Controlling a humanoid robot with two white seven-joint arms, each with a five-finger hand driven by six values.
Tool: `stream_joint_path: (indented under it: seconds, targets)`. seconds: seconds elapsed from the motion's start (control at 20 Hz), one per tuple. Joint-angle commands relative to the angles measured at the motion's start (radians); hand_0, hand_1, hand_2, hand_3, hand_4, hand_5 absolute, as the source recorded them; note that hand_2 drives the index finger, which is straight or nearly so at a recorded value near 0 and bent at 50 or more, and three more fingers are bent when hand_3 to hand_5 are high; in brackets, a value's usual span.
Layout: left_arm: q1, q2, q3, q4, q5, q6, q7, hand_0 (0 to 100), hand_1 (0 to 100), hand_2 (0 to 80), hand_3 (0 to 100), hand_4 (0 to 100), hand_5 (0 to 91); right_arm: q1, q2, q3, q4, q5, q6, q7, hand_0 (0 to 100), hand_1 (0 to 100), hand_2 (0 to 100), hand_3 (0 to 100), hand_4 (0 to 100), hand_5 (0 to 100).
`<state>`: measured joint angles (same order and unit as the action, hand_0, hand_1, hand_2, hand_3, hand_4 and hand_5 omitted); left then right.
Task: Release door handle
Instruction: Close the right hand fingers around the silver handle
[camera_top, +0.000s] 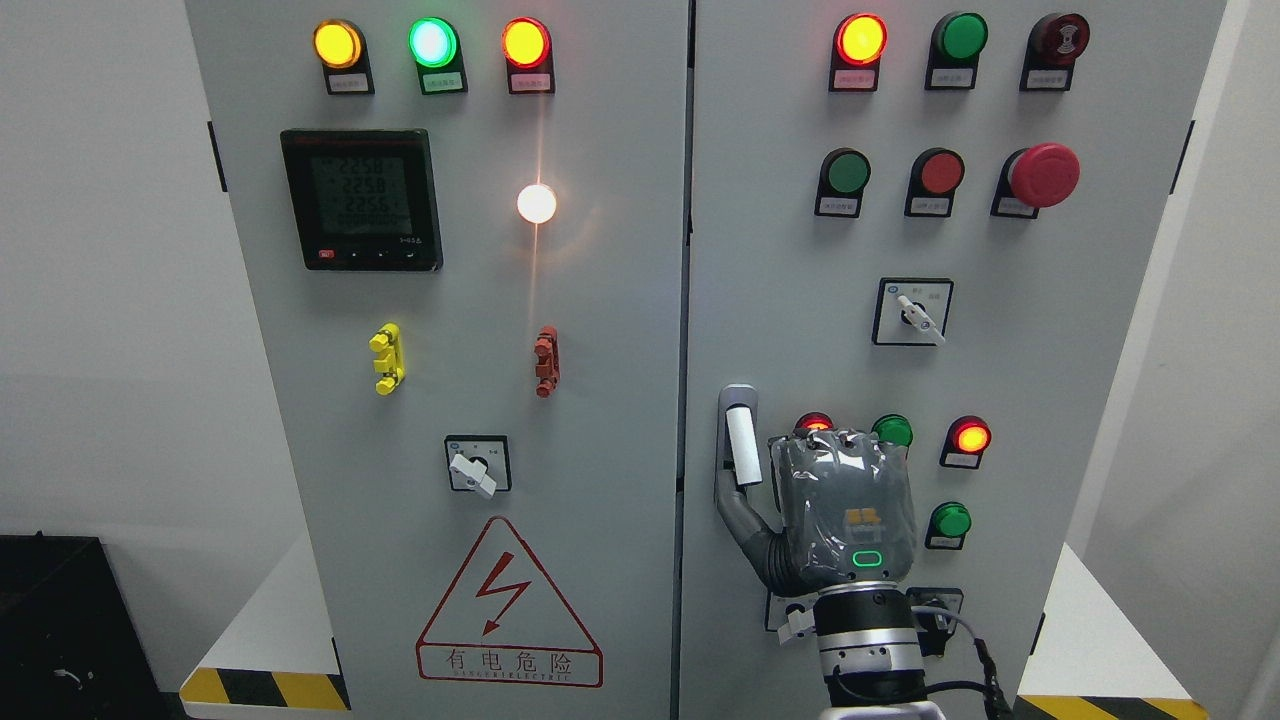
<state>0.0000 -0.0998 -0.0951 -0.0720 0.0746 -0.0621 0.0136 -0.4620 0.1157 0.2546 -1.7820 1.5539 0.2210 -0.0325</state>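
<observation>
Matt grey painted metal cabinet (600, 450) w/ glossy plastic door handle (741, 446).

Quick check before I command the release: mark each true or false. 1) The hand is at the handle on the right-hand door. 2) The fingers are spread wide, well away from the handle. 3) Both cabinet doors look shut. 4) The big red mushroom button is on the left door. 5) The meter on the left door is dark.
1) True: the right hand is at the door handle on the right door, its thumb reaching to the handle's base.
2) False: the fingers are curled, right beside the handle.
3) True, as far as this view shows.
4) False: the mushroom button is on the right door.
5) False: the meter on the left door shows lit digits.
</observation>
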Motion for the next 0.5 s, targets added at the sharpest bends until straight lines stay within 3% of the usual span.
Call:
stream_joint_path:
  seconds: [0.0, 0.45]
  targets:
    - [0.017, 0.0, 0.0, 0.0, 0.001, -0.001, 0.0, 12, 56, 0.0, 0, 0, 0.0, 0.0, 0.001, -0.003, -0.002, 0.0, 0.001, -0.001, 44, 42, 98, 100, 100, 100]
    - [0.017, 0.0, 0.0, 0.0, -0.001, -0.001, 0.0, 12, 56, 0.0, 0, 0, 0.0, 0.002, 0.001, -0.009, -0.008, 0.0, 0.0, -0.001, 49, 41, 98, 100, 100, 100]
